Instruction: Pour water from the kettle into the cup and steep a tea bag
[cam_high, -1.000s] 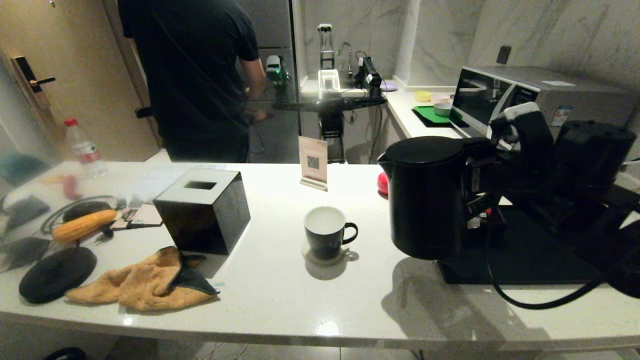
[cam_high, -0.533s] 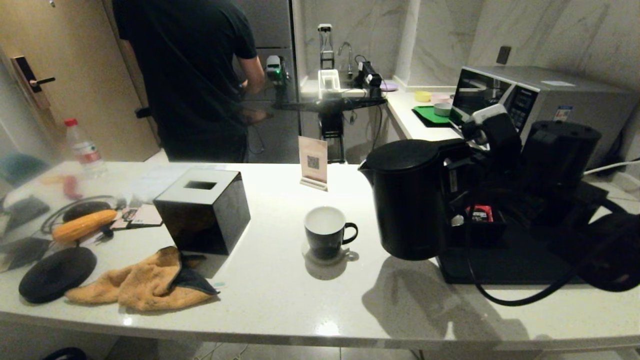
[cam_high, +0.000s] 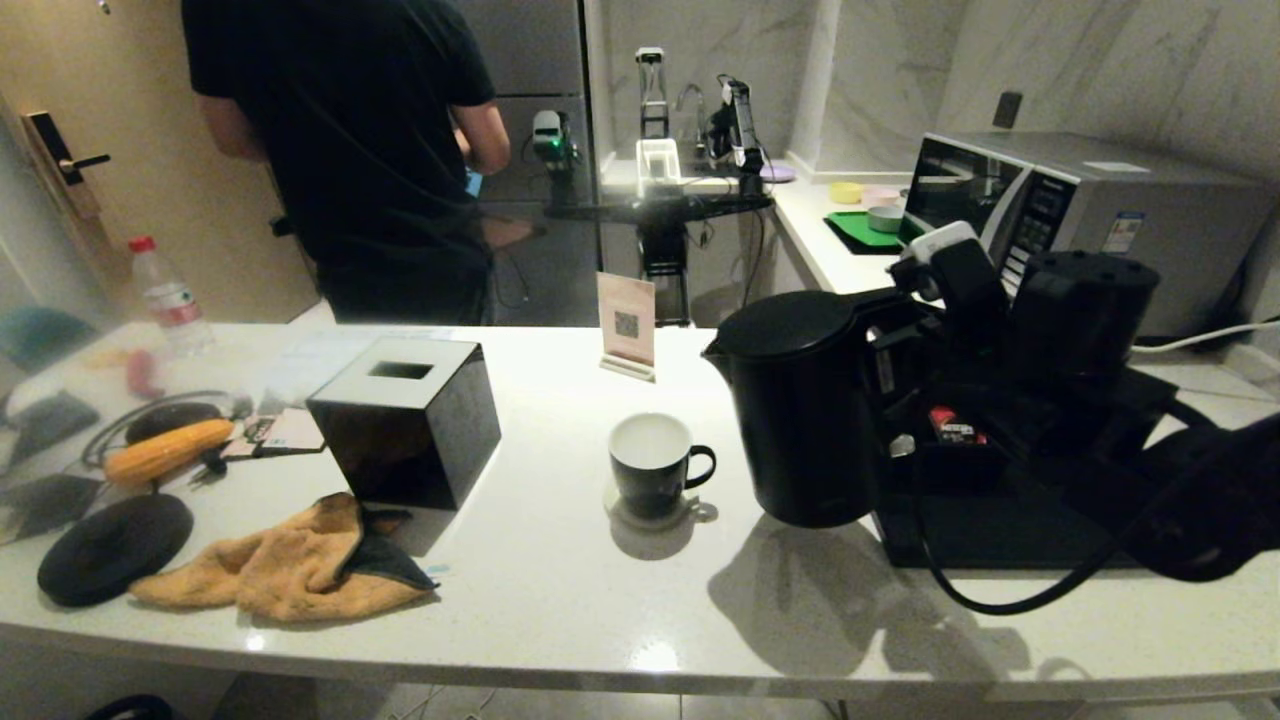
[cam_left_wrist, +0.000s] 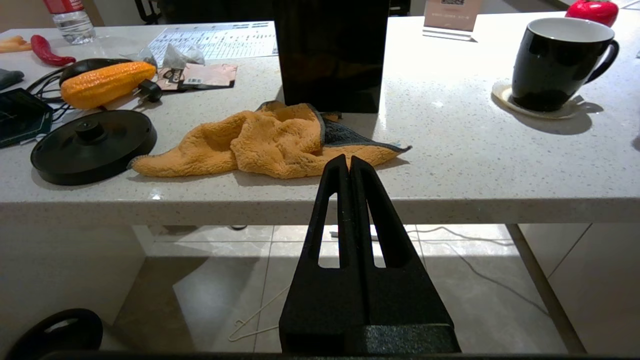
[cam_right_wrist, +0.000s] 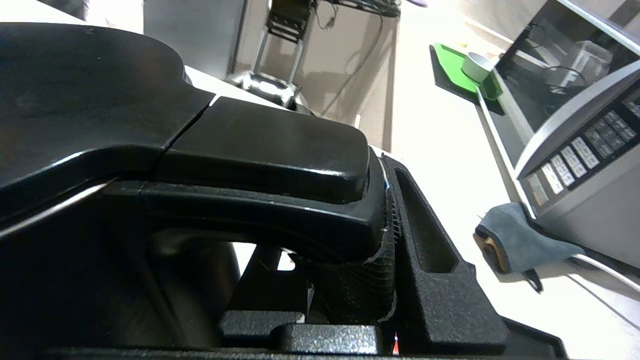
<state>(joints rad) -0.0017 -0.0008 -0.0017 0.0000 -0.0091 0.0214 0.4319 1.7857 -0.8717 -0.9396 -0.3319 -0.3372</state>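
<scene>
Step in hand: carrying the kettle (cam_high: 805, 410) to the cup (cam_high: 652, 464) for the pour. My right claw (cam_right_wrist: 385, 240) is clamped on the kettle's handle (cam_right_wrist: 265, 150), holding it upright, clear of the surface (cam_high: 560, 590), just right of the cup, spout facing it. Cup sits on its coaster (cam_high: 640, 515), white inside showing. Next move, as I judge it: bring the spout over the rim, then tilt slowly. Since a second ago the kettle has travelled leftward, closing on the cup. My left claw (cam_left_wrist: 349, 165) waits below the surface edge, fingers pressed together, holding nothing. Tea bags lie by the pink packet.
</scene>
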